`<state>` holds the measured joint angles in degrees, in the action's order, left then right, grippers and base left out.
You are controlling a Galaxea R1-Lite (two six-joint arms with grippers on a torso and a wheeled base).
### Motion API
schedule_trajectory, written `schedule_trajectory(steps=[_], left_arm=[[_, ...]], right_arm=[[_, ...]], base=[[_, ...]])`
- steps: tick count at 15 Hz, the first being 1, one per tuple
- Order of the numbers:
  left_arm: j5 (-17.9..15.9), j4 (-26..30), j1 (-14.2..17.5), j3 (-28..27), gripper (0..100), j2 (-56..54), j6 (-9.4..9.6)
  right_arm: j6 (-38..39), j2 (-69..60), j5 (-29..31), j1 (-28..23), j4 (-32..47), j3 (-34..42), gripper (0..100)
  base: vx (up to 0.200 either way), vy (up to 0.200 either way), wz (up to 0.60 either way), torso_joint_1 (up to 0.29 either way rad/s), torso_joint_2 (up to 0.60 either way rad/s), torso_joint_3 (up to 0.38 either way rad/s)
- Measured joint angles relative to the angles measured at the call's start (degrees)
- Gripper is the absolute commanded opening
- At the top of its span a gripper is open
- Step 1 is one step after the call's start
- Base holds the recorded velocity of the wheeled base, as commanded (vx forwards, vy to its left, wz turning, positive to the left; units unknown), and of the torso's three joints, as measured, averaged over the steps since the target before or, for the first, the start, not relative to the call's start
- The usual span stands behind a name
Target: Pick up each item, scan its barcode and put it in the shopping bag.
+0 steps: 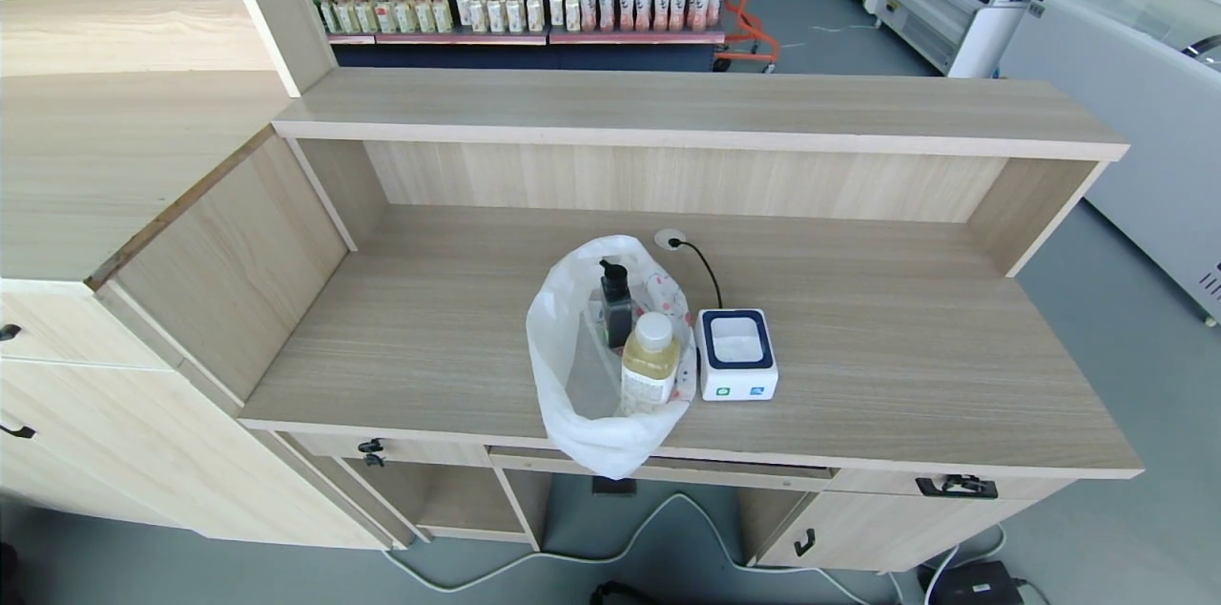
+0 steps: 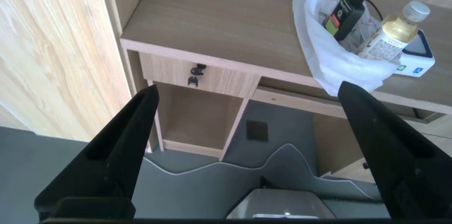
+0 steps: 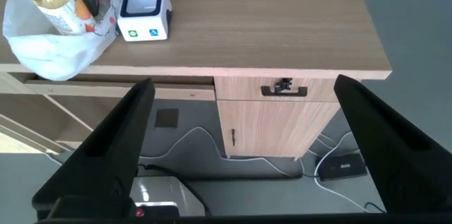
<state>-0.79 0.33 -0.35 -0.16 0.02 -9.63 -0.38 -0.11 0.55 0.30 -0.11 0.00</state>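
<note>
From the head view, the white shopping bag (image 1: 558,338) sits at the front edge of the tabletop (image 1: 906,347), its lower part drooping over the lip. Inside it stand a dark pump bottle (image 1: 615,304) and a drink bottle (image 1: 651,366) with a white cap. The scanner (image 1: 735,354) is just beside the bag on the robot's right, and its cable (image 1: 704,266) runs back to a hole in the tabletop.

In the left wrist view, the left pincer (image 2: 247,86) is spread wide and holds nothing. It is held well above tabletop height in front of the cabinet, well apart from the bag.

In the right wrist view, the right pincer (image 3: 244,79) is likewise spread wide and empty, raised in front of the table edge and well apart from the scanner.

With both bottles in the bag, the bagging step looks finished. Whether both were scanned cannot be told from here. The next move probably calls only for keeping both arms off the bag, or for seeking any further item.
</note>
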Motion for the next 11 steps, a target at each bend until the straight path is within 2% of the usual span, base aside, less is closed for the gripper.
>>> schedule_trajectory(steps=[11], left_arm=[[0.01,0.02,0.00,0.00,100,-0.02,-0.02]], right_arm=[[0.09,0.00,-0.01,-0.04,0.04,0.00,100]], base=[[0.000,0.000,0.00,0.000,0.00,0.000]])
